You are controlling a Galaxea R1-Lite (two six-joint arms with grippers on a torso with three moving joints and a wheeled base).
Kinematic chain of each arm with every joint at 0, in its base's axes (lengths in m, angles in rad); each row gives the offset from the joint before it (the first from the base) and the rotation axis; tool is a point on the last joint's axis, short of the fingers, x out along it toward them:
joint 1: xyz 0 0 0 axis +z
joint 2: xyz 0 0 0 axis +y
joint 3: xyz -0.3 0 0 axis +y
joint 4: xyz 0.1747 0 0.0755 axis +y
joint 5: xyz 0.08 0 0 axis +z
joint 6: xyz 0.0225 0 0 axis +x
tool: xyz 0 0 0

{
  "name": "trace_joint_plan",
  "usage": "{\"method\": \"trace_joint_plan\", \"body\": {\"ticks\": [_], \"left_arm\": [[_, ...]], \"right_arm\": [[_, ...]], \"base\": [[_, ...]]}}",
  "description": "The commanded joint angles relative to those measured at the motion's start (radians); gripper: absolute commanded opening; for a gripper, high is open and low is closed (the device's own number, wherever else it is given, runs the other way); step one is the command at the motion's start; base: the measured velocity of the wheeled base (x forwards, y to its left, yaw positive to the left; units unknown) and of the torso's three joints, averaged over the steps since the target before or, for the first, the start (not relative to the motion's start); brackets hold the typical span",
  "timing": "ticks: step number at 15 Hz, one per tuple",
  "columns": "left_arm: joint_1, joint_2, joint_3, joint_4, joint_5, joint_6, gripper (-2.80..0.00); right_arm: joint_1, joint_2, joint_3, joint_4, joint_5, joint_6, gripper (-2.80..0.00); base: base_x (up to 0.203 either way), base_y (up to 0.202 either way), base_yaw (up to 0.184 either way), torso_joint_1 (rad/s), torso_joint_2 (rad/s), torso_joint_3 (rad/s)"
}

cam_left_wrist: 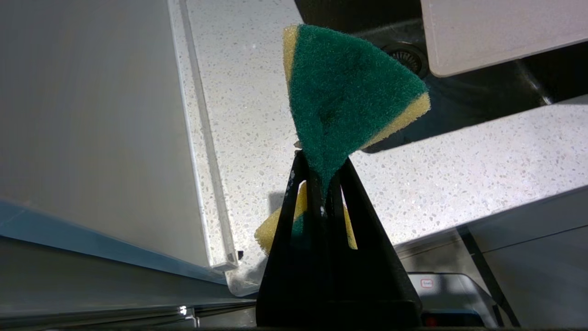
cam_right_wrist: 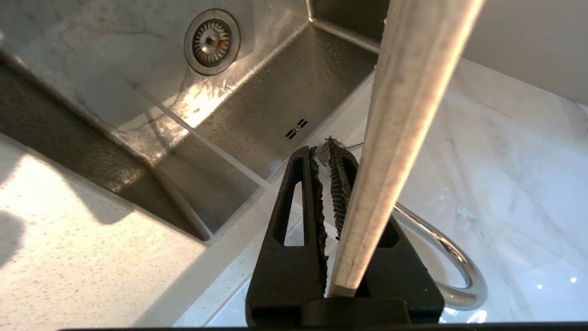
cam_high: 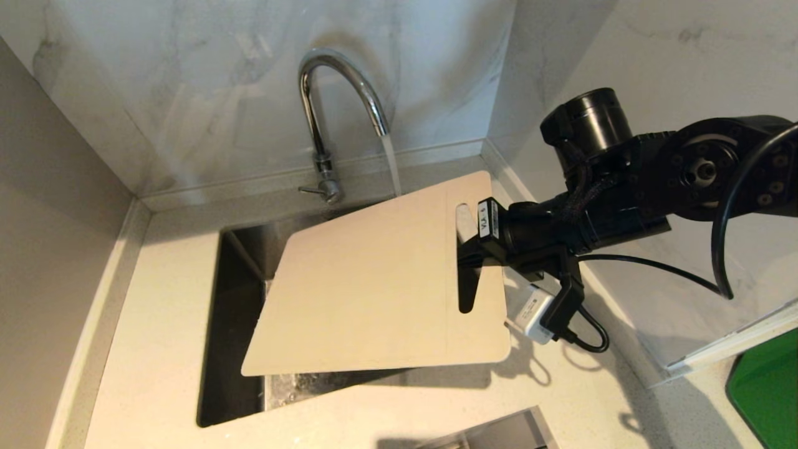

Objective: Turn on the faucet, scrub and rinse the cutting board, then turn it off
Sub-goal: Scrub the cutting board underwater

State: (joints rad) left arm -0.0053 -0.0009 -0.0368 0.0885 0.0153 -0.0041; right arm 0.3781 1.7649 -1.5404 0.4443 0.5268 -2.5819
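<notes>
Speckled pale stone counter [cam_high: 156, 349] lies nearest, with the steel sink [cam_high: 230, 349] cut into it. The left gripper [cam_left_wrist: 321, 184], parked low at the near left outside the head view, is pinched tight on a green-and-yellow sponge [cam_left_wrist: 349, 92]. Over the sink the right gripper [cam_high: 464, 249] clamps the beige cutting board [cam_high: 374, 280] at its slotted right end, holding it tilted. The right arm reaches in from the right, forearm roughly level. Farthest, the chrome faucet [cam_high: 324, 106] runs, its stream falling at the board's far edge. This looks like the rinsing step; next the board must tip further under the water, or the sponge come up to scrub.
</notes>
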Motion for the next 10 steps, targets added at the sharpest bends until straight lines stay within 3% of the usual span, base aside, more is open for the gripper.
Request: {"method": "trace_joint_plan", "body": {"ticks": [1, 4, 8, 10], "left_arm": [[0.001, -0.001, 0.0, 0.0, 0.0, 0.0, -2.8], [0.005, -0.001, -0.003, 0.008, 0.004, 0.008, -2.8], [0.006, 0.0, -0.01, 0.046, -0.015, 0.11, -2.8], [0.007, 0.001, -0.02, 0.076, -0.018, 0.122, -2.8]], "right_arm": [[0.001, -0.001, 0.017, 0.001, 0.004, -0.015, -2.8], [0.001, -0.001, 0.021, -0.001, 0.004, -0.015, -2.8], [0.001, 0.001, 0.022, -0.002, 0.003, -0.014, -2.8], [0.001, 0.002, 0.025, -0.002, 0.004, -0.009, -2.8]], "base": [[0.0, 0.0, 0.0, 0.0, 0.0, 0.0], [0.0, 0.0, 0.0, 0.0, 0.0, 0.0], [0.0, 0.0, 0.0, 0.0, 0.0, 0.0], [0.0, 0.0, 0.0, 0.0, 0.0, 0.0]]}}
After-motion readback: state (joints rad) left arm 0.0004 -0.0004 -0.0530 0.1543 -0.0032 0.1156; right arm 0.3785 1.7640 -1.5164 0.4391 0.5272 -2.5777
